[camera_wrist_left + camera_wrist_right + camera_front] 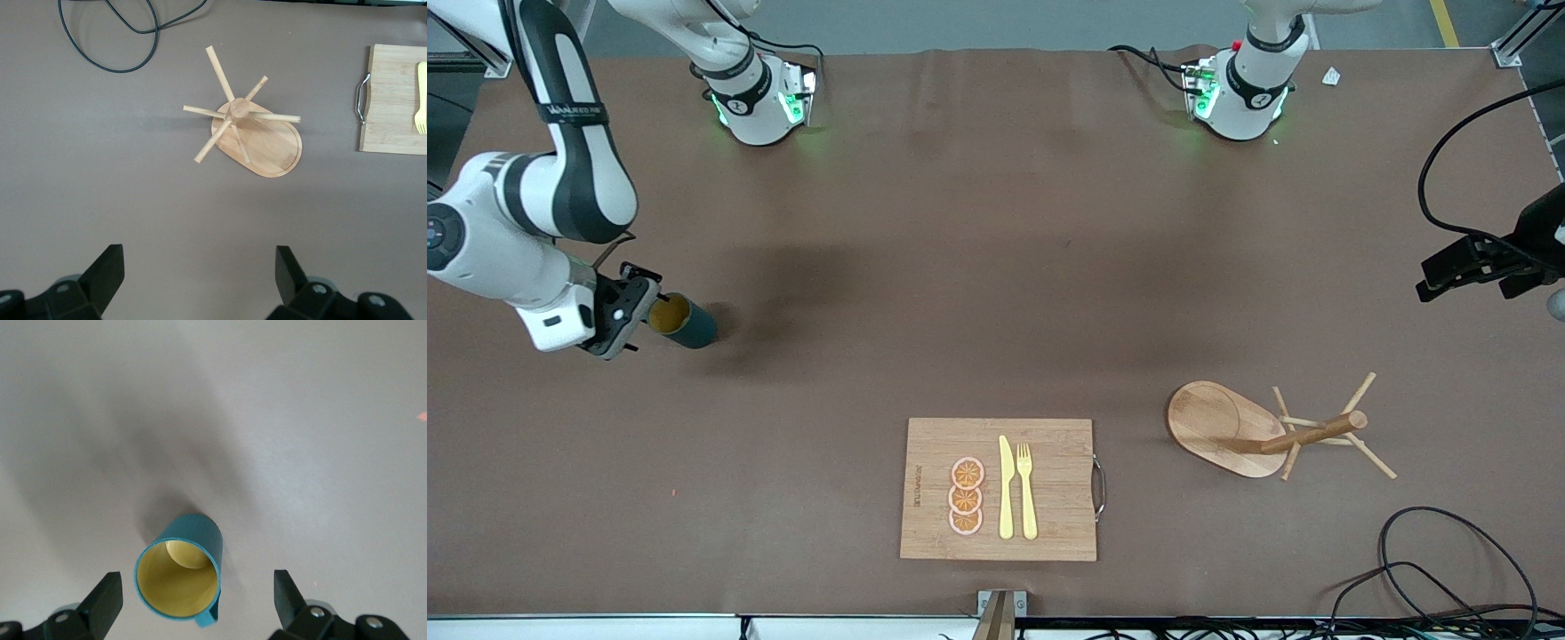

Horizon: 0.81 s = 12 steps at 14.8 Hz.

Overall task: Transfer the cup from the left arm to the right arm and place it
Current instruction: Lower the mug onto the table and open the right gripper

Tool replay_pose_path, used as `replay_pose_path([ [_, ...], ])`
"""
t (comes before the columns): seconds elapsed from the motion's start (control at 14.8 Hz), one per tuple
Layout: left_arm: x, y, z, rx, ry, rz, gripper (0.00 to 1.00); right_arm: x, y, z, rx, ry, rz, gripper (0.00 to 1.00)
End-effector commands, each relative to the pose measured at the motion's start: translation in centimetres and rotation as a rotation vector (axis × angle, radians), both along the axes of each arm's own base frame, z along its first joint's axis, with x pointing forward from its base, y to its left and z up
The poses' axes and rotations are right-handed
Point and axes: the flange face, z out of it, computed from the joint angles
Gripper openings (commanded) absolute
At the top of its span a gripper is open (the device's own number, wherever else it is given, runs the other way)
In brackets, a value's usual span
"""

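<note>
The cup (690,325), a dark teal mug with a yellow-brown inside, stands upright on the table toward the right arm's end. My right gripper (640,311) hangs just above it, open. In the right wrist view I look down into the cup (177,587), which sits between the spread fingers (107,595) of the right gripper (197,587) without touching either; its loop handle (208,617) points toward the wrist. My left gripper (1449,267) waits open at the left arm's end of the table, and in the left wrist view the left gripper (200,261) holds nothing.
A wooden peg rack (1258,431) on an oval base stands toward the left arm's end, seen from above as the rack (243,127). A bamboo cutting board (1049,524) with orange slices, a yellow knife and a fork lies near the front edge. Black cables (1440,569) lie at the front corner.
</note>
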Motion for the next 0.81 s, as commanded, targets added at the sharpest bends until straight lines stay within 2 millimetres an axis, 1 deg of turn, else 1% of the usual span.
replay_pose_path([
  [0.0,-0.3,0.1,0.6,0.019,0.0,-0.012,1.0,0.4,0.1,3.4,-0.002,-0.006,-0.197,1.0],
  [0.07,-0.3,0.0,0.6,0.02,0.0,-0.013,1.0,0.1,0.1,4.6,-0.005,-0.008,-0.29,1.0],
  [0.2,-0.3,0.1,0.6,0.019,0.0,-0.012,1.0,-0.3,0.8,6.3,-0.018,-0.011,-0.445,1.0],
  [0.34,-0.3,-0.1,0.6,0.02,0.0,-0.015,1.0,-0.6,0.9,8.1,-0.027,-0.005,-0.614,1.0],
  [0.47,-0.3,0.0,0.6,0.02,0.0,-0.013,1.0,-0.6,0.8,10.0,-0.04,0.027,-0.736,1.0],
  [0.61,-0.3,0.1,0.6,0.021,0.0,-0.012,1.0,-0.6,1.4,12.5,-0.066,0.073,-0.905,1.0],
  [0.68,-0.3,0.0,0.6,0.021,0.002,-0.013,1.0,-0.5,2.1,13.7,-0.081,0.088,-0.97,1.0],
  [0.74,-0.3,0.1,0.6,0.021,0.0,-0.012,1.0,-0.5,2.2,14.8,-0.085,0.088,-1.015,1.0],
])
